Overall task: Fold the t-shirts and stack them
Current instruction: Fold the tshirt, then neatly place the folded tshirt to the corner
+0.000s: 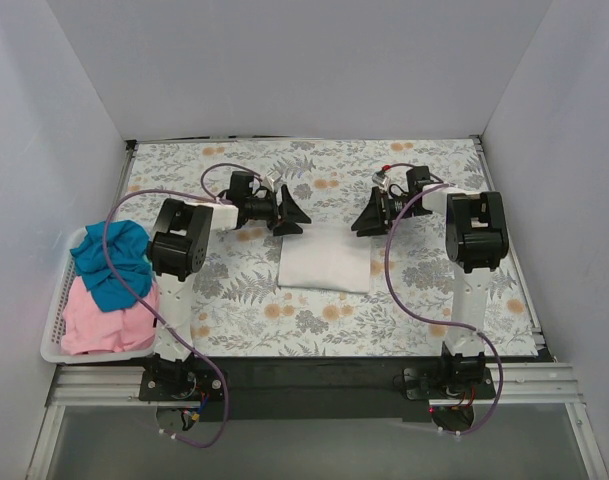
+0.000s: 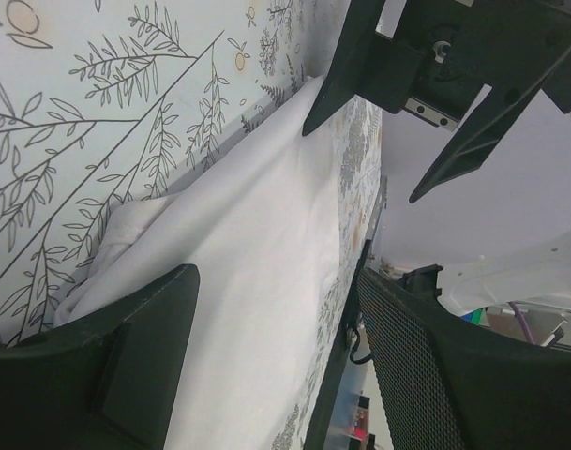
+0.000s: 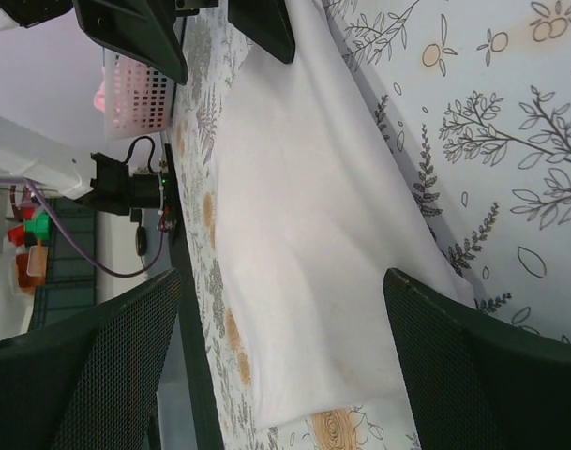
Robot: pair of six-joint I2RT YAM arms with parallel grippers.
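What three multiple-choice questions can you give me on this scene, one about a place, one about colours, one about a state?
1. Where does the white t-shirt lie?
A. draped over a robot base
B. on the table cover, between the left gripper and right gripper
C. on the floor

2. What colours are the shirts in the basket?
A. red and yellow
B. both white
C. teal-blue and pink

3. How do the grippers stand?
A. both open, holding nothing
B. both shut on the white t-shirt
C. one shut on a cable

Answers:
1 B: the top view shows it folded flat between the two grippers.
2 C: the teal-blue shirt lies beyond the pink shirt.
3 A: both wrist views show the fingers spread wide, gripping nothing.
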